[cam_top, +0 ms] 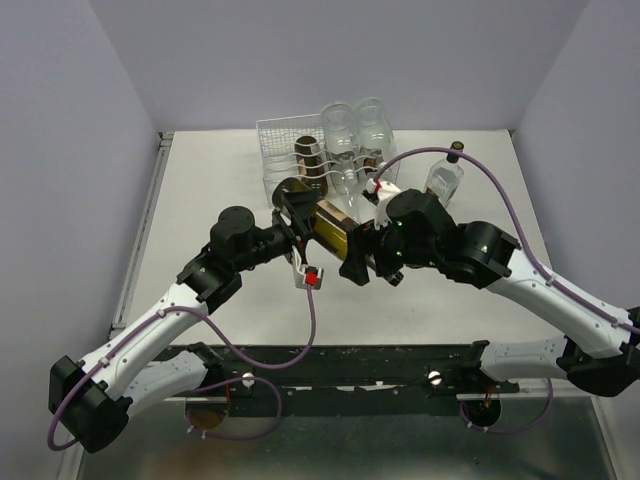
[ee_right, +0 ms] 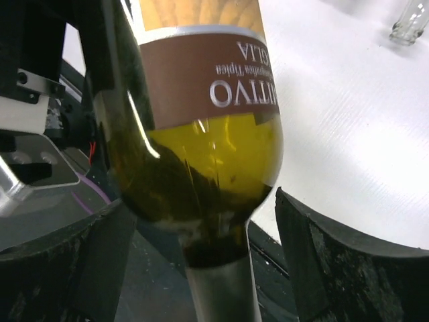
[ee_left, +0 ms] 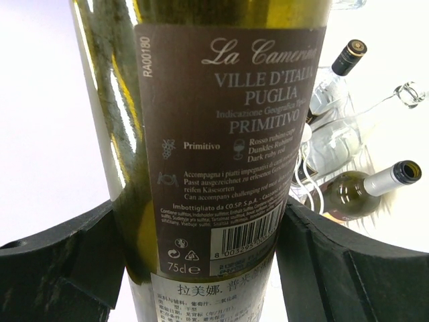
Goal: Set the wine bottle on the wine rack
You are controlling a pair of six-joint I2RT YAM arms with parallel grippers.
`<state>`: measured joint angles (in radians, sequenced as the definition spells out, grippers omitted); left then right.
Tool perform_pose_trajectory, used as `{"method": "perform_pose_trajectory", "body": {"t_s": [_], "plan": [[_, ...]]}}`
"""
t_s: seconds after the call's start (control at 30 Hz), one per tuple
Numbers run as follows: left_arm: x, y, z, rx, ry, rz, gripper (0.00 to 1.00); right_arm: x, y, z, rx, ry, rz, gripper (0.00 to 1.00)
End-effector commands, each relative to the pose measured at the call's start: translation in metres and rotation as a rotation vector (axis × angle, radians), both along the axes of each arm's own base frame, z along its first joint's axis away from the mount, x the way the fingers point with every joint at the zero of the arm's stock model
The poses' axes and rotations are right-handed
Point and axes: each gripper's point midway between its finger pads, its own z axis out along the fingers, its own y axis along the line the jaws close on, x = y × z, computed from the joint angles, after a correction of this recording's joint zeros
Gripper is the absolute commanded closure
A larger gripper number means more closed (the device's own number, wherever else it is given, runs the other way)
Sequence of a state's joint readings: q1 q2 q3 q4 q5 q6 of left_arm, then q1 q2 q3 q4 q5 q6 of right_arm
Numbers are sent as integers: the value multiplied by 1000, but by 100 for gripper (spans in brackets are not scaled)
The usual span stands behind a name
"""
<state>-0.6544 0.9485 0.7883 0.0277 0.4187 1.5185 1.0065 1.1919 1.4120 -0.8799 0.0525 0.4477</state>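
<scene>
Black left gripper (ee_left: 200, 215): both fingers press flat against the lower body of the dark green glass wine bottle with the brown paper label (ee_left: 221, 134). No gap shows on either side, so I read this as a clamp on the bottle.

Bottle position: off the table, lying roughly level at table centre. Its base points to 11 o'clock and its neck to 4 o'clock. It sits just short of the white wire-mesh wine rack (cam_top: 272, 150) at 12 o'clock and is not yet on it.

Rack contents: a dark labelled bottle (cam_top: 310, 160) lies in it, with tall clear glass bottles (cam_top: 355, 130) on its 3 o'clock side. The mesh at the 9 o'clock end looks free, though I cannot be sure from here.

Right gripper (ee_right: 203, 201): the jaws are spread around the bottle's shoulder with the neck passing between them. A sliver of table shows beside one finger, so it is open and holds nothing.

A small clear bottle with a dark cap (cam_top: 445, 180) stands apart at 2 o'clock.

Notes for the step (judgement):
- The left arm alone carries the weight, so hold the clamp firm. The neck end may sag.
- Back the right jaws off along the neck line toward 4 o'clock first, without brushing the glass.
- Align the bottle's axis with a free trough in the wavy wire and enter base first.
- Stay away from the clear bottles, which look easy to knock.
- Lower until the wire bears the glass, and only then open.
</scene>
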Motion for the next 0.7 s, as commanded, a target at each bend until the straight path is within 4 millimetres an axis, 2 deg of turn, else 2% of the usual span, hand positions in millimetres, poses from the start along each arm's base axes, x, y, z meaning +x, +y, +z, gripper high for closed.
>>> {"method": "perform_pose_trajectory", "body": {"t_s": [0.0,0.1,0.17,0.27,0.3,0.37,0.4,0.43,0.5,0.6,0.67], "plan": [[-6,-4,32,-59,-105,-22,100,-10,16,-16,-1,73,65,13],[-8,-5,30,-55,-99,-27,100,-9,21,-24,-14,93,70,23],[-8,-6,29,-57,-91,-26,100,-8,22,-28,-23,105,67,36],[-6,-5,30,-65,-69,-12,100,-8,20,-32,-31,114,48,62],[-4,-5,29,-62,-61,-6,100,-7,19,-33,-31,117,38,66],[-3,-5,28,-61,-59,2,100,-8,18,-34,-30,120,34,63],[-2,-4,28,-60,-59,7,100,-9,17,-32,-24,119,37,58],[-1,-4,28,-61,-58,8,100,-10,17,-32,-20,119,38,48],[-1,-6,28,-65,-51,3,100,-11,17,-32,-18,117,44,38],[-1,-7,30,-75,-42,1,100,-12,17,-36,-30,123,51,35],[-1,-7,31,-83,-29,-1,100,-11,17,-39,-41,129,52,41]]}}
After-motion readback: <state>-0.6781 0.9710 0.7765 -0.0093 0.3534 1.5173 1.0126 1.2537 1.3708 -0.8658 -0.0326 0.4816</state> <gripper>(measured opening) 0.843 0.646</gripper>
